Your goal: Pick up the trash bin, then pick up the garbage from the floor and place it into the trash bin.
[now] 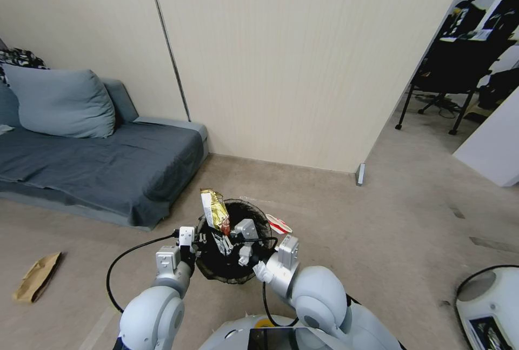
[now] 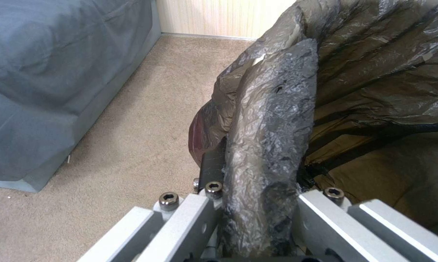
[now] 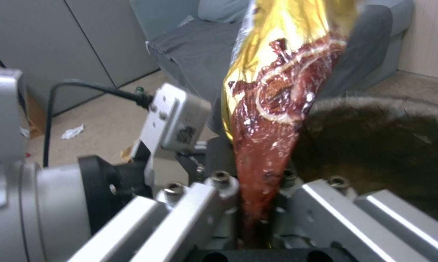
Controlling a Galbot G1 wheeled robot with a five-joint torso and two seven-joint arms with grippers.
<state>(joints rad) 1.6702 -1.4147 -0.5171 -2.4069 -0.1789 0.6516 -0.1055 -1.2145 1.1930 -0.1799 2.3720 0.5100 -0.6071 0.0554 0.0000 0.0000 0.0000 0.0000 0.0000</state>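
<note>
Trash bin (image 1: 233, 242) with black bag liner (image 2: 272, 138) is held up in front of the robot, above the beige floor (image 1: 378, 242) and near the corner of the grey sofa (image 1: 97, 161). Left gripper (image 2: 258, 214) is closed on the rim of the bin; in the left wrist view the folded liner is pinched between its two fingers. Right gripper (image 3: 255, 214) is closed on the lower end of a shiny snack wrapper (image 3: 277, 94), gold and dark red. In the head view this wrapper (image 1: 214, 209) stands almost upright over the far-left part of the bin opening, with its top end above the rim. Crushed red-and-white paper cup (image 1: 279, 224) lies on the floor just beside the bin, on the robot's right side of it. Crumpled brown paper bag (image 1: 37, 276) lies on the floor well apart from the bin, to the robot's left, in front of the sofa. Blue-grey pillow (image 1: 59, 101) leans at the back of the sofa
</note>
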